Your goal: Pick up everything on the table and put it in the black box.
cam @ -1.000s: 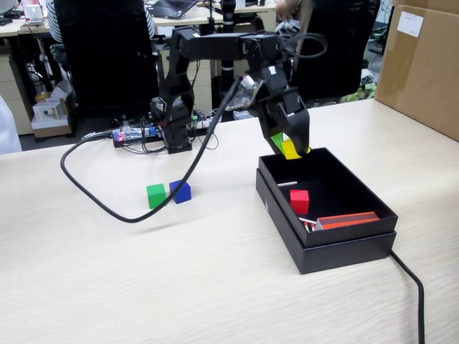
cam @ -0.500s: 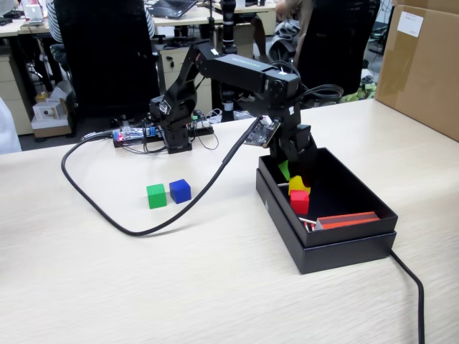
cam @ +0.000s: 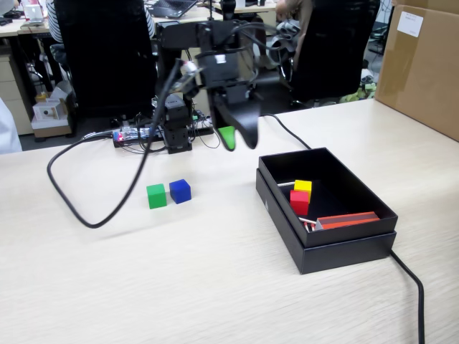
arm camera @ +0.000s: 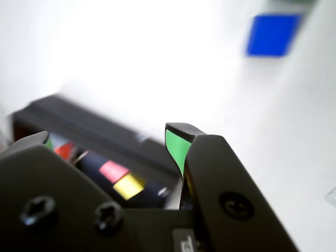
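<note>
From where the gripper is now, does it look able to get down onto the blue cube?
Probably yes. The gripper hangs open and empty above the table, and nothing lies over the blue cube. The green cube sits close beside it, so the jaws may crowd it.

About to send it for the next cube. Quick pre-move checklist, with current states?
1. Jaws empty: ok. The gripper hangs open above the table, nothing between the jaws in the wrist view.
2. Yellow cube and red cube inside the black box: ok.
3. Green cube and blue cube on the table: ok, both unboxed.
4. Room to grasp one alone: cannot tell, they sit very close together.
5. Cable clear of cubes: not ok, it loops just left of the green cube in the fixed view.
</note>
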Controlling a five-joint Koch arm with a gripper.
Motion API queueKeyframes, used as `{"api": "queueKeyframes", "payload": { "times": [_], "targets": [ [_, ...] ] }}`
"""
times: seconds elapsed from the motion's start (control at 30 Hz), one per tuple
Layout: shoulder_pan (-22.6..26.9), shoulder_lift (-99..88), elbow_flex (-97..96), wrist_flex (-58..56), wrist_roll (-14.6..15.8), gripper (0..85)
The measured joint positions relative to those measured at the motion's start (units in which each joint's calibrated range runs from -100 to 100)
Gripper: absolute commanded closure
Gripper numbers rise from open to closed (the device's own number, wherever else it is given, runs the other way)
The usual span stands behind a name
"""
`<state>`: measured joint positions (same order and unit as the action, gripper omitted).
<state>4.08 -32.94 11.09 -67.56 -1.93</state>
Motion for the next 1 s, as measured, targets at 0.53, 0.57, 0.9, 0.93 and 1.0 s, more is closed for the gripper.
{"api": "queueKeyframes", "payload": {
  "times": [0.53,0.57,0.9,0.93,1.0],
  "targets": [
    [-17.4,-8.0,-31.3,0.9,-10.4,37.9],
    [-17.4,-6.6,-31.2,1.5,-10.7,38.0],
    [-19.0,7.5,-31.1,9.3,-12.2,43.4],
    [-19.1,7.8,-30.7,9.4,-12.3,43.4],
    [-19.1,7.9,-29.9,9.6,-12.3,43.6]
  ]
}}
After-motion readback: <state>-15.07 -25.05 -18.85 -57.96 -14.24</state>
